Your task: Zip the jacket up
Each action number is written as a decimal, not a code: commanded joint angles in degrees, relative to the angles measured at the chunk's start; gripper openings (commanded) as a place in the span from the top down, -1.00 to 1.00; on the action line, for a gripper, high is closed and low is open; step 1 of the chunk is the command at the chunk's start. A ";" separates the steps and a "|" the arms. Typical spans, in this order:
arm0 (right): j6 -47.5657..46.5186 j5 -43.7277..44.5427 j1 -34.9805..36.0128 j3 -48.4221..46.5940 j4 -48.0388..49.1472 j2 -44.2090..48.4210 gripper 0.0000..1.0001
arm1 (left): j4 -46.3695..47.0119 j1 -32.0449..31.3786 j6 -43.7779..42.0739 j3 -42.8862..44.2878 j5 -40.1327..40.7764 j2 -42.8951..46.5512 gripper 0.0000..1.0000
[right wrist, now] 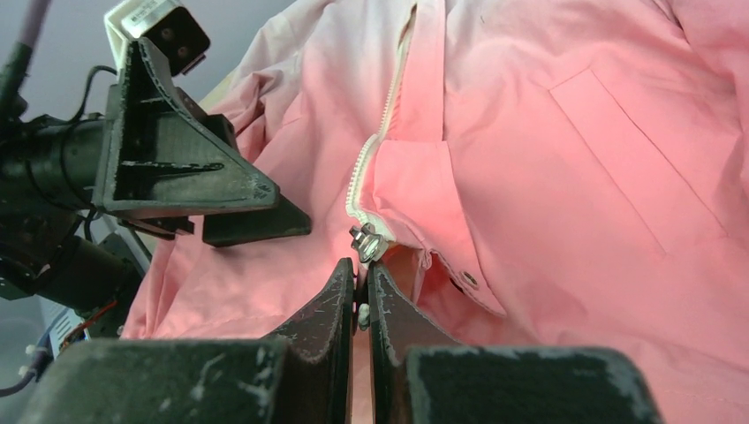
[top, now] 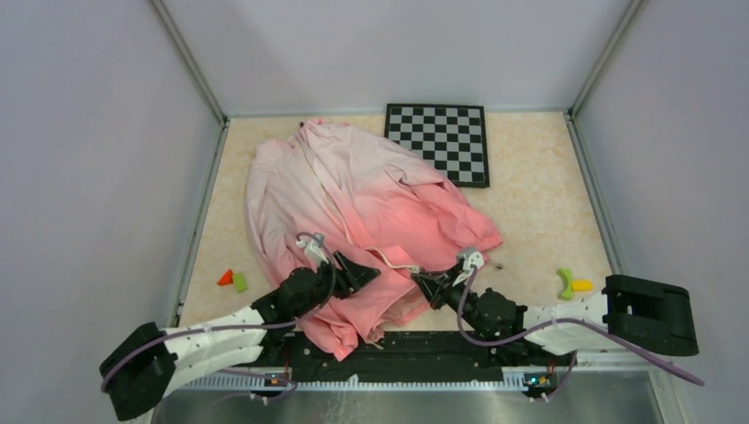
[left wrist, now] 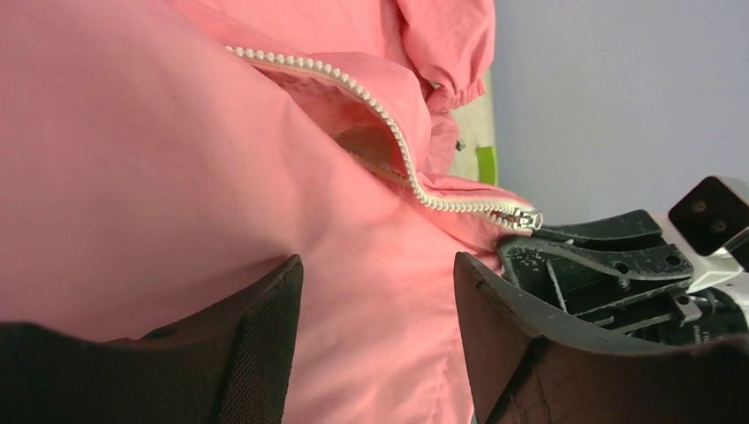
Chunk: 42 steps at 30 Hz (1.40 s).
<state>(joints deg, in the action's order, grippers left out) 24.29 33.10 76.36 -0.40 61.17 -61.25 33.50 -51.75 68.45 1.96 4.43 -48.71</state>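
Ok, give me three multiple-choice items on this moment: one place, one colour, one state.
1. Where does the black-and-white checkerboard lie? A) far side, beside the pink fabric jacket at its pale end B) under the left arm C) at the near edge
2. What colour are the jacket's zipper teeth? A) black B) white C) gold
3. How does the right gripper stand? A) wide open B) closed on the white zipper pull C) out of view

1 A: the top view shows it far back, right of the pale end.
2 B: both wrist views show white teeth.
3 B: the right wrist view shows it pinched under the slider.
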 commanded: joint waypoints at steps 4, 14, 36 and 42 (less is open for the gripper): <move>-1.27 -0.06 -0.01 6.36 5.94 -3.59 1.00 | -31.62 1.28 -9.50 14.75 -2.75 8.82 -0.28; -1.08 0.72 -0.04 5.46 2.99 -3.01 1.00 | -53.81 1.47 -22.59 48.16 -15.56 -16.10 -0.19; -1.28 0.85 0.01 4.76 2.30 -2.68 1.00 | -65.35 -9.72 -26.88 66.87 -2.07 -35.66 -0.08; -1.33 0.48 -0.06 4.74 2.58 -2.66 1.00 | -64.10 -9.86 -26.62 66.95 -1.28 -37.67 -0.06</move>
<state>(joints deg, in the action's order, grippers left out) 23.94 33.30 76.36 -0.40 62.06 -64.23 -31.92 -61.25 42.02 66.81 1.30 -85.78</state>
